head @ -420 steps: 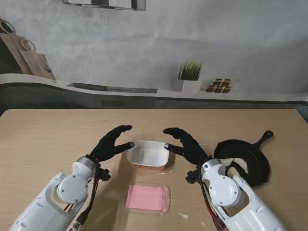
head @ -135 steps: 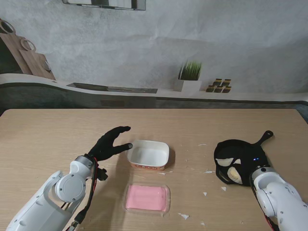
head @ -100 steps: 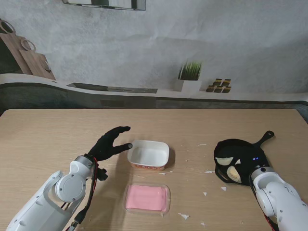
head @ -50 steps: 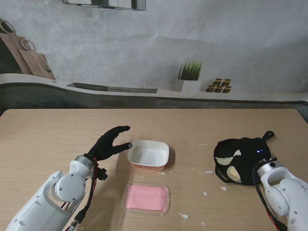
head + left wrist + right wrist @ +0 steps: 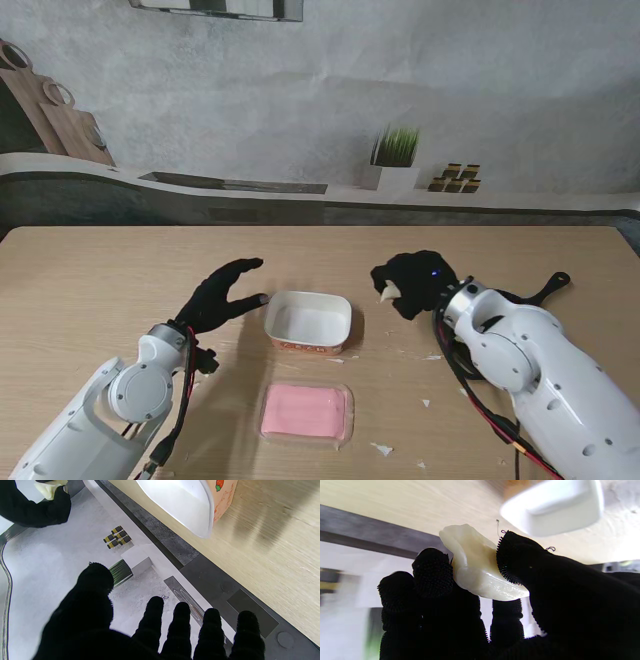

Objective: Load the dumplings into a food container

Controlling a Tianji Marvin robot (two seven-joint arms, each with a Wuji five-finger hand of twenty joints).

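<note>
A white rectangular food container (image 5: pixel 308 321) with a printed side stands mid-table; it also shows in the left wrist view (image 5: pixel 180 503) and blurred in the right wrist view (image 5: pixel 552 507). My right hand (image 5: pixel 418 284) hovers to the container's right, shut on a pale dumpling (image 5: pixel 475 565) pinched between thumb and fingers; its white tip (image 5: pixel 384 292) peeks out in the stand view. My left hand (image 5: pixel 222 295) rests open beside the container's left wall, thumb near the rim, fingers (image 5: pixel 180 630) spread. The black pan (image 5: pixel 535 292) is mostly hidden behind my right arm.
A pink lid (image 5: pixel 305 411) lies flat on the table nearer to me than the container. Small white scraps (image 5: pixel 381 449) dot the wood around it. A potted plant (image 5: pixel 393 160) and small jars (image 5: pixel 455 178) stand on the ledge beyond the table.
My right hand has lifted from the pan and swung left toward the container, carrying a dumpling. The left hand shifted only slightly beside the container.
</note>
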